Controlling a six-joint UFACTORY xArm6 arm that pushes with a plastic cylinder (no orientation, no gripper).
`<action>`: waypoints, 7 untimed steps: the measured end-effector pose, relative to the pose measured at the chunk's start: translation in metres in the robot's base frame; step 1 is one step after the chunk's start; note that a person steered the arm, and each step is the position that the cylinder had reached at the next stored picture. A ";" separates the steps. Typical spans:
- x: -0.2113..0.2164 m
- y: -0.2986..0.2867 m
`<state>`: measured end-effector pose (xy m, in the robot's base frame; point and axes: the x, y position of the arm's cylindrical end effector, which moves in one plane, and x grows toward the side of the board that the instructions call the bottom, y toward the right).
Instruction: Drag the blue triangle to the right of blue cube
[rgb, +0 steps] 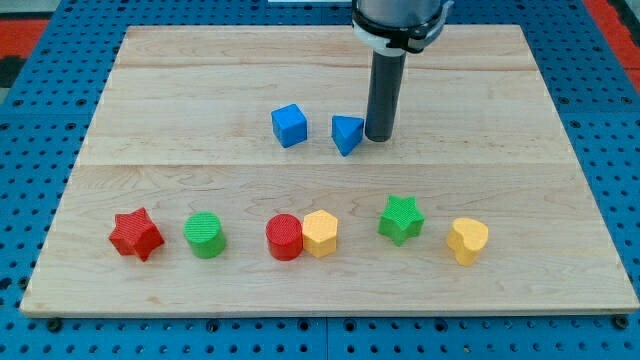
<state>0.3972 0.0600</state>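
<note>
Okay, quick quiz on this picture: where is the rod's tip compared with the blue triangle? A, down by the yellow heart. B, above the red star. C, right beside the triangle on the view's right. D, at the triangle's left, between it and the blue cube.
C: my tip stands just at the view's right of the blue triangle, close against it, while the blue cube sits on the triangle's left.
</note>
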 end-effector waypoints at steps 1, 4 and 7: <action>0.008 -0.023; 0.007 0.026; 0.072 0.267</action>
